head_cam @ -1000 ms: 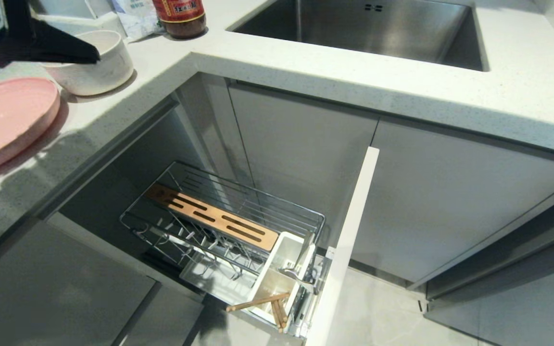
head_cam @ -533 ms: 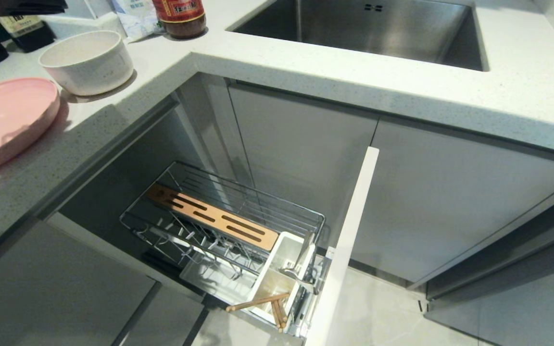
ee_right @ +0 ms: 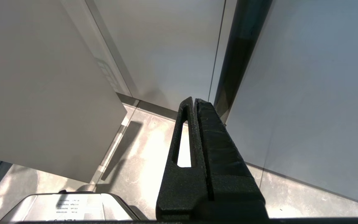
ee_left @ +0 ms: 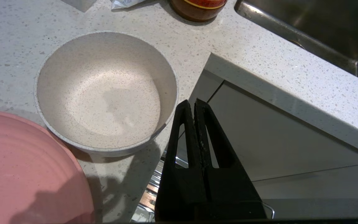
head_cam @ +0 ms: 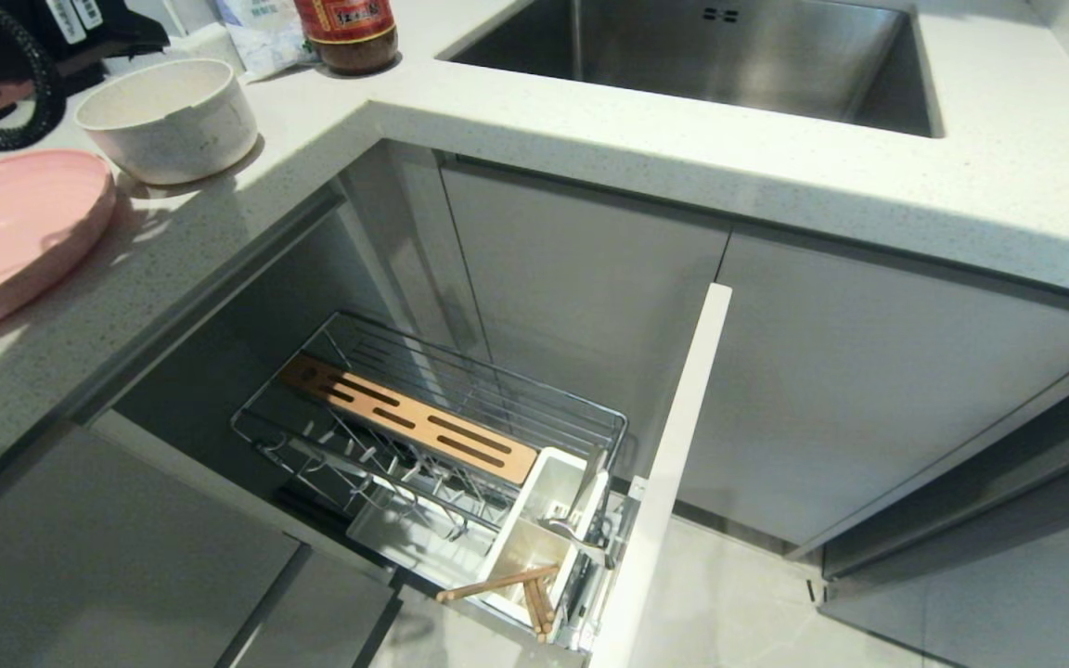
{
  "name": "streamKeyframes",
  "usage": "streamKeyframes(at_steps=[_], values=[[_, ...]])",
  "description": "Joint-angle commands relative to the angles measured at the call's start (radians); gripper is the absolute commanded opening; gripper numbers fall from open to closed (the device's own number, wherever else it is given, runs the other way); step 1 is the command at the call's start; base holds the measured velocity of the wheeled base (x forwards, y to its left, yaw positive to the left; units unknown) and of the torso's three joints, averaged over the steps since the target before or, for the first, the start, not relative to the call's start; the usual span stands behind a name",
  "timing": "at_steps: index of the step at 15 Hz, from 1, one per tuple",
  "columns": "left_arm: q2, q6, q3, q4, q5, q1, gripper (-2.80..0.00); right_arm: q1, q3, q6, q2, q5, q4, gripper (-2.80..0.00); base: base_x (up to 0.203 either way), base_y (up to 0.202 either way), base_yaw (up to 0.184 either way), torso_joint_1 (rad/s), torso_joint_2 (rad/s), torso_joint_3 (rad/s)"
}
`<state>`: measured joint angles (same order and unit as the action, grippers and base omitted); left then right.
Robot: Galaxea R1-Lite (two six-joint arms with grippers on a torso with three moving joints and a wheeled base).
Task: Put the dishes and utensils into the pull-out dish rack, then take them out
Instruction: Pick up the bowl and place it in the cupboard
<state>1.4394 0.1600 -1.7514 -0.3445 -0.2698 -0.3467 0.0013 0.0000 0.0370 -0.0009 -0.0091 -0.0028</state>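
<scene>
Speckled thick-walled bowl (ee_left: 106, 91) sits just beside the left pincer (ee_left: 194, 104), pressed together, empty; smooth pink plate (ee_left: 26, 174) beyond, apparently ridged.

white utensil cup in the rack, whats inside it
The wooden chopsticks lean out of the near compartment of the white utensil cup, and a metal fork sits in the next one. Their lower ends are hidden by the cup walls.

Uneven indoor light; soft shadows fall on the countertop (ee_left: 259, 62) beneath the left gripper (ee_left: 194, 104); mild glare on the floor (ee_right: 154, 140) beyond the right gripper (ee_right: 195, 101); everything sharp.
</scene>
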Motion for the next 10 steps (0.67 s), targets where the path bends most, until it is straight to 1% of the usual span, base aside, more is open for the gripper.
streamKeyframes(at_steps=[1, 2, 5, 7, 10], values=[[0.000, 0.001, 0.007, -0.002, -0.007, 0.000, -2.80, 0.000, 0.000, 0.000, 0.001, 0.000, 0.000, -2.80, 0.000, 0.000, 0.000, 0.000, 0.00, 0.000], [-0.002, 0.001, 0.007, -0.002, -0.015, 0.000, 0.00, 0.000, 0.000, 0.001, 0.001, 0.000, 0.000, -2.80, 0.000, 0.000, 0.000, 0.000, 0.00, 0.000], [-0.004, -0.020, 0.006, -0.002, -0.072, 0.000, 0.00, 0.000, 0.000, 0.001, 0.001, 0.000, 0.000, -2.80, 0.000, 0.000, 0.000, 0.000, 0.00, 0.000], [-0.001, -0.035, 0.007, -0.007, -0.124, -0.001, 0.00, 0.000, 0.000, 0.001, 0.001, 0.000, 0.000, -2.80, 0.000, 0.000, 0.000, 0.000, 0.00, 0.000], [0.003, -0.066, 0.011, -0.015, -0.155, 0.000, 0.00, 0.000, 0.000, 0.001, 0.001, 0.000, 0.000, -2.80, 0.000, 0.000, 0.000, 0.000, 0.00, 0.000]])
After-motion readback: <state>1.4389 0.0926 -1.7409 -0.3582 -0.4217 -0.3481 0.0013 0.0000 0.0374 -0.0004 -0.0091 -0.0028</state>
